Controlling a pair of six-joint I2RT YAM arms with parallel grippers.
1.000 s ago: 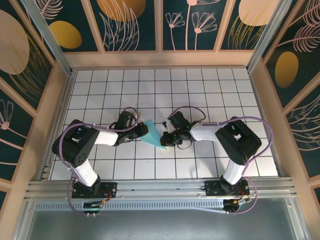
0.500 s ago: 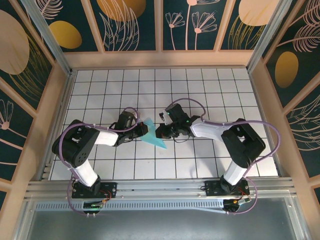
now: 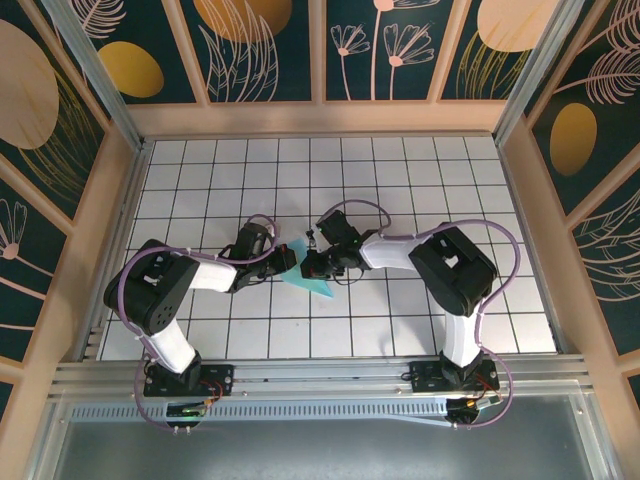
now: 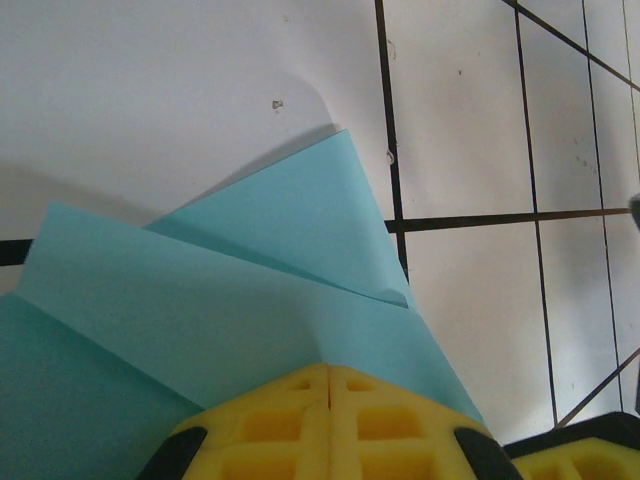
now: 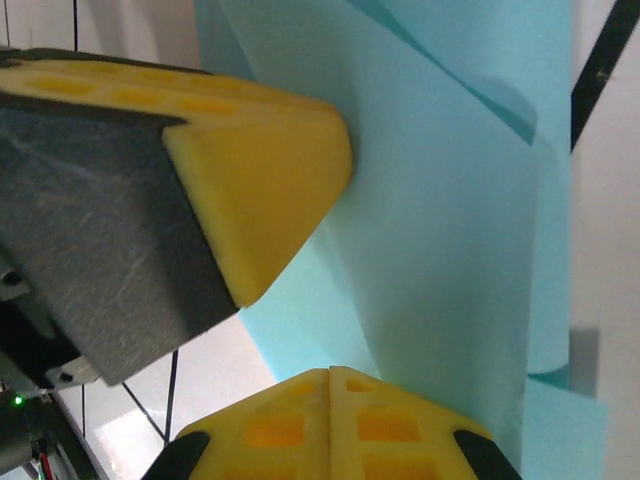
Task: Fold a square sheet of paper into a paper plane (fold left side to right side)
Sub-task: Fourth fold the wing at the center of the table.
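Observation:
The paper plane [image 3: 320, 284], a pointed wedge of layered turquoise paper, lies flat in the middle of the tiled floor between both arms. My left gripper [image 3: 285, 262] is shut on its left edge; in the left wrist view the closed yellow fingertips [image 4: 330, 368] meet at a crease and the folded layers [image 4: 250, 280] fan out beyond them. My right gripper [image 3: 310, 266] is shut over the paper from the right. Its closed tips [image 5: 330, 370] slide over the paper [image 5: 450, 220], with a left finger [image 5: 260, 170] close above.
The white tiled floor [image 3: 420, 190] with black grid lines spreads all around the paper. Wooden walls [image 3: 520, 200] fence it at the back and sides. A metal rail [image 3: 320, 385] carrying both arm bases runs along the near edge.
My right gripper has moved left along the paper, from its near-right tip up close to the left gripper. The left arm has held still with the paper.

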